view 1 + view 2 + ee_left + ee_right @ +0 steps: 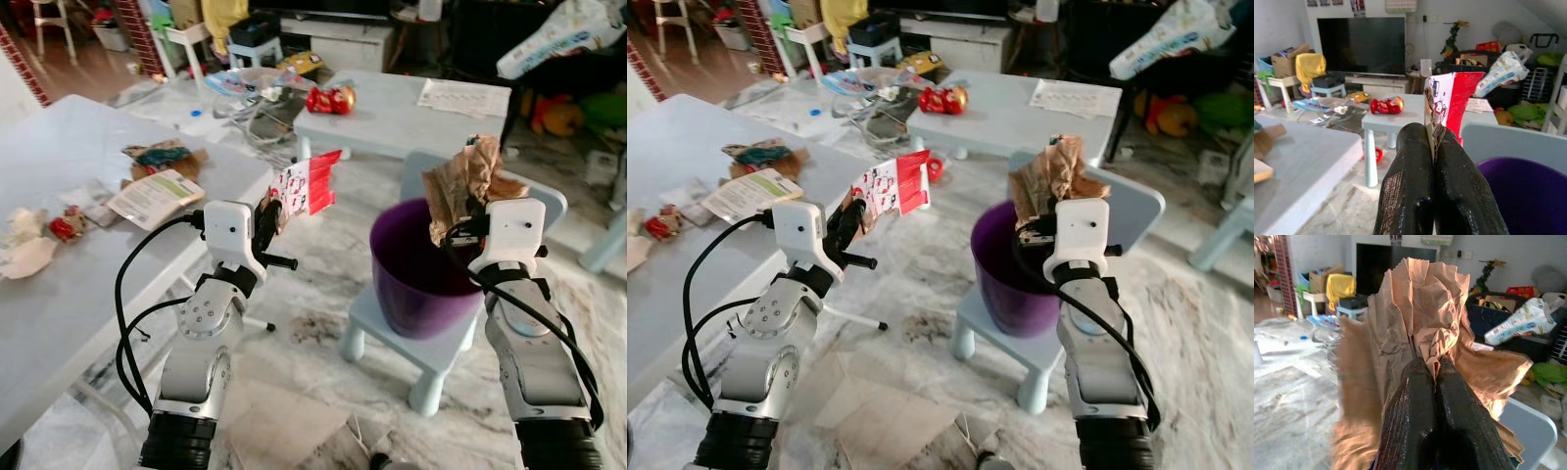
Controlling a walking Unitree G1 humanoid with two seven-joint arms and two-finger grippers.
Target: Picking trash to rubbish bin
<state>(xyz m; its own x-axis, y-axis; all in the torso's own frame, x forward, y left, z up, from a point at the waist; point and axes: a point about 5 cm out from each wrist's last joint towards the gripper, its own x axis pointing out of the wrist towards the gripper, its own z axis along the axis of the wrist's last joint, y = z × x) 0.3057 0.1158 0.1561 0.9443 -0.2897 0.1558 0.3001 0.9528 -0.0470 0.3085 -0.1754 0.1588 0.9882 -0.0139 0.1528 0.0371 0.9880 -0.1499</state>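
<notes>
while both silver arms reach up from the bottom of the head views, the left gripper (272, 217) sits left of centre with its 2 black fingers (1415, 181) pressed together on a flat red and white printed wrapper (308, 183), which sticks up and to the right above the marble floor (313, 284). right of centre, the right gripper (462, 225) is clamped on a crumpled brown paper bag (468, 181), held over the far right rim of the purple plastic rubbish bin (416, 269); in the right wrist view the paper (1415, 318) fans out around the closed fingers (1413, 411). the bin stands on a small pale blue plastic chair (431, 343) in the centre right of the frame.

along the left edge lies a long white table (78, 284) carrying more trash: a tan and green flat packet (157, 198), a torn brown wrapper with a teal patch (162, 157), a small red crumpled scrap (65, 227) and white crumpled paper (24, 250). at the upper centre a low pale blue table (402, 113) bears a red and gold toy (331, 99) and a printed sheet (462, 97).
</notes>
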